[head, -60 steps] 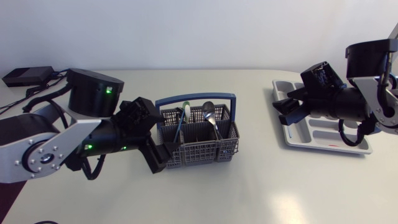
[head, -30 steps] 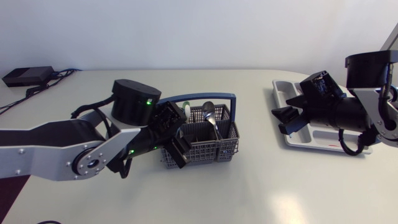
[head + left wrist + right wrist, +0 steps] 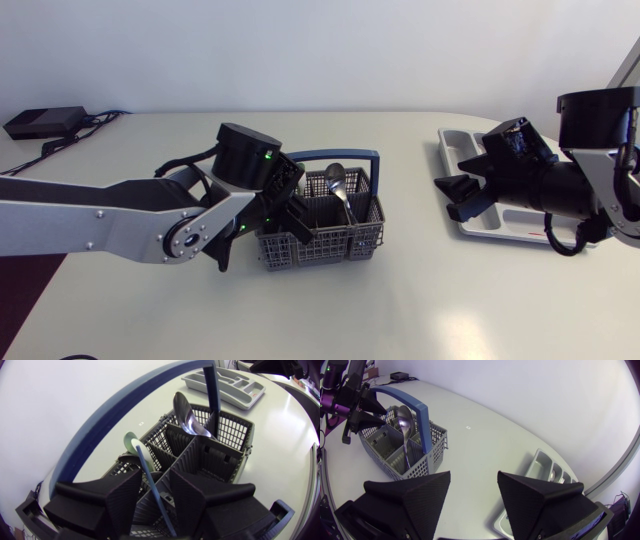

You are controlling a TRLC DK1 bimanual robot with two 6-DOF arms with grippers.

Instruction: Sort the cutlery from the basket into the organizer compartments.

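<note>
Grey basket (image 3: pixel 330 243) sits mid-table, organizer (image 3: pixel 455 142) at its 3 o'clock. The right gripper (image 3: pixel 462 190) hangs there, spread wide and empty. The left gripper (image 3: pixel 154 480) straddles, unclosed, a blue-handled utensil (image 3: pixel 142 462) standing at the basket's 9 o'clock side. It looks light, stiff and probably slick, so best pinched mid-handle.

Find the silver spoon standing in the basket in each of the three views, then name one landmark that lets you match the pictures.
Head view: spoon stands bowl-up in the front row of the basket, next to the blue handle.
Left wrist view: spoon is ahead of the left gripper, beside the handle's far upright.
Right wrist view: spoon is far ahead of the right gripper, beside the handle.
Shared landmark: the blue handle.
</note>
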